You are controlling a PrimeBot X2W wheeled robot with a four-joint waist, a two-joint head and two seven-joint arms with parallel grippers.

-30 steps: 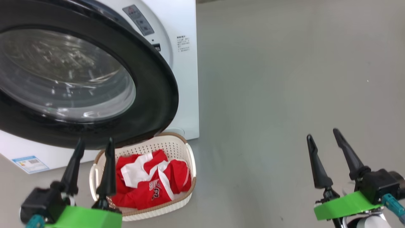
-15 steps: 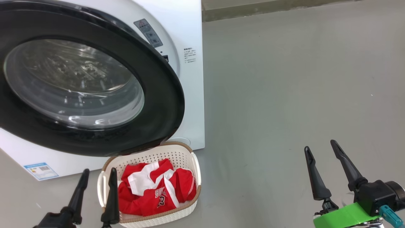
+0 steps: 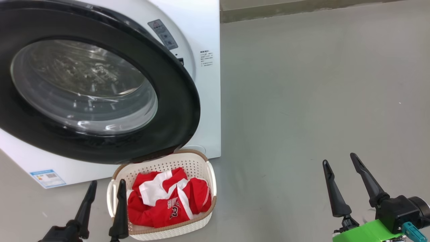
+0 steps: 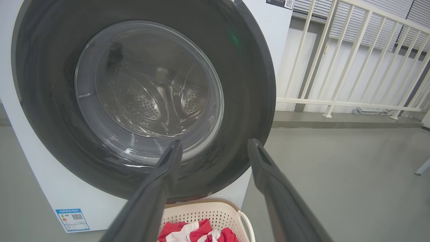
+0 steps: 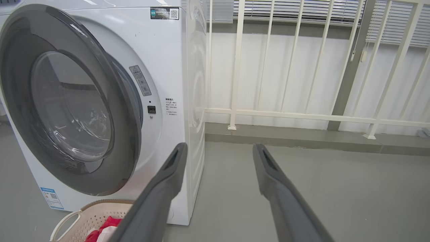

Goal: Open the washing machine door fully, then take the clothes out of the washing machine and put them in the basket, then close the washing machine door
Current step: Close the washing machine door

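Note:
The washing machine [image 3: 205, 101] stands at the left, and its black-rimmed washing machine door [image 3: 174, 101] hangs ajar, the right edge off the white front. Through the glass in the left wrist view the steel drum [image 4: 151, 101] shows no fabric. Red and white clothes [image 3: 164, 205] lie in the cream basket [image 3: 168, 163] on the floor below the door. My left gripper [image 3: 107, 183] is open beside the basket's left rim and points at the door's lower rim [image 4: 215, 143]. My right gripper [image 3: 339, 158] is open over bare floor at the lower right, holding nothing [image 5: 220, 146].
A white railing [image 5: 302, 114] on a raised kerb runs behind and to the right of the machine. Grey floor [image 3: 319, 101] stretches to the right of the machine and basket. A blue label [image 3: 47, 177] sits at the machine's lower left corner.
The head camera has tilted, shifting the whole scene down and right. My left gripper has shifted slightly beside the basket. The right gripper has barely moved.

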